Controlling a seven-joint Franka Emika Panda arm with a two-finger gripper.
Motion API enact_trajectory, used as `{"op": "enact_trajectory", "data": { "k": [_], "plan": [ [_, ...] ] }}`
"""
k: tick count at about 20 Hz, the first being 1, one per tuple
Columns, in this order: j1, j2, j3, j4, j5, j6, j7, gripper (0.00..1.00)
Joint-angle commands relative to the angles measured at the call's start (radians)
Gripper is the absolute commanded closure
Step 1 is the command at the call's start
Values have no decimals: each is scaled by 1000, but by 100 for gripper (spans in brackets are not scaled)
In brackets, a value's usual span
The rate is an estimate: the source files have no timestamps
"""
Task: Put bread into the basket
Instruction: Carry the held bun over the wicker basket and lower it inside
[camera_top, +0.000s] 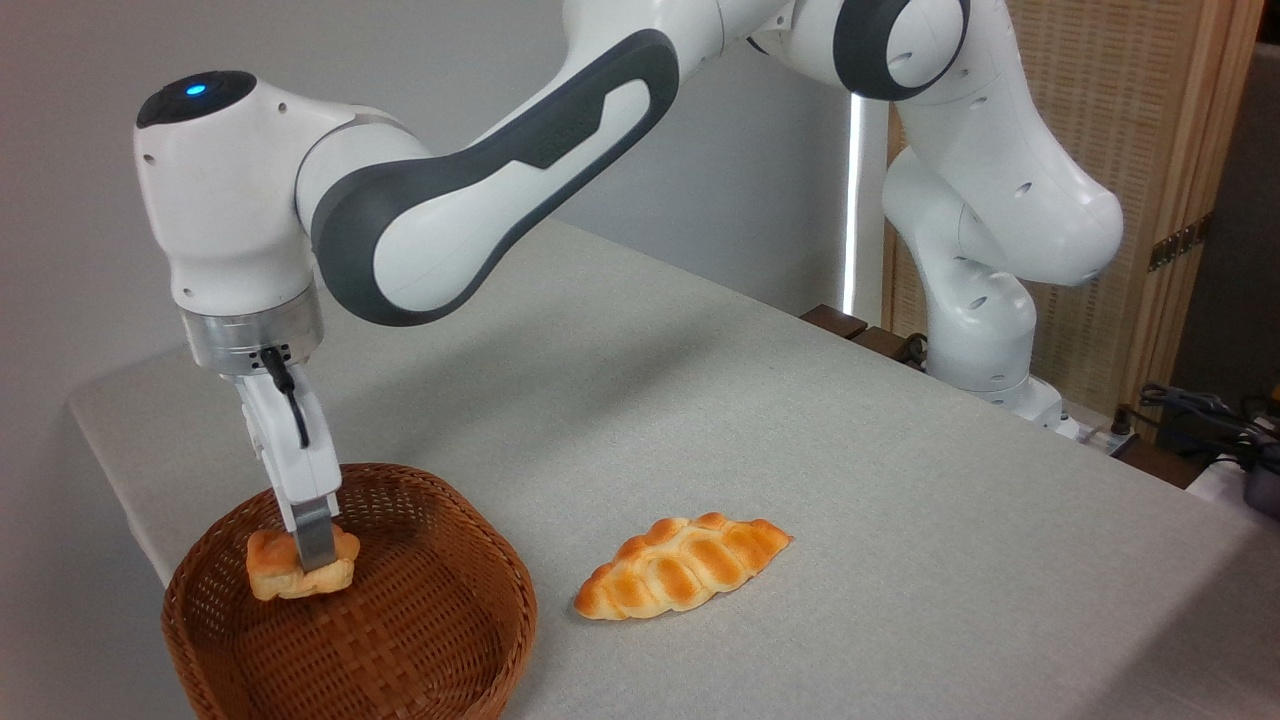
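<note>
At the near left corner of the table (800, 420), the basket (420, 640) stands upright, a round brown wicker piece with low sides; its lower rim runs off the bottom of the view. Over the basket's rear half, the tool (312, 545) points straight down from the arm's wrist. One grey finger (314, 540) shows across the front face of the bread (275, 570); the opposite finger is hidden behind the bun. The tool is closed narrow upon the bread, which protrudes to either side of the visible finger. The bread is a small orange-golden bun with a paler underside. It sits within the basket's rim line, over the interior. Whether its base touches the wicker floor or hangs just clear cannot be told from this angle.

A black cable (290, 395) runs down the tool's housing from the metal wrist ring.

A braided loaf (680, 565), long, pointed and golden, lies flat on the table cloth near the front edge, to the right of the basket and apart from it.

The arm's base (1000, 370) stands at the far right edge of the table, with a wooden slatted screen (1130, 120) behind it. Dark cables (1200, 415) lie beyond that edge.
</note>
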Motion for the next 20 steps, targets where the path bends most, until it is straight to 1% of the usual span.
{"op": "enact_trajectory", "data": {
  "k": [1,4,10,14,16,17,18,20],
  "plan": [
    [2,-3,-13,18,21,-7,-30,0],
    [4,-4,-14,19,21,-7,-62,0],
    [4,-6,-16,19,23,-16,-64,0],
    [5,-33,-14,16,23,-27,-67,0],
    [22,-81,-14,16,20,-85,-67,0],
    [38,-127,-16,12,6,-138,-62,0],
    [44,-168,-17,-1,3,-184,-59,0],
    [65,-254,-17,-45,3,-234,-50,0]
  ]
}}
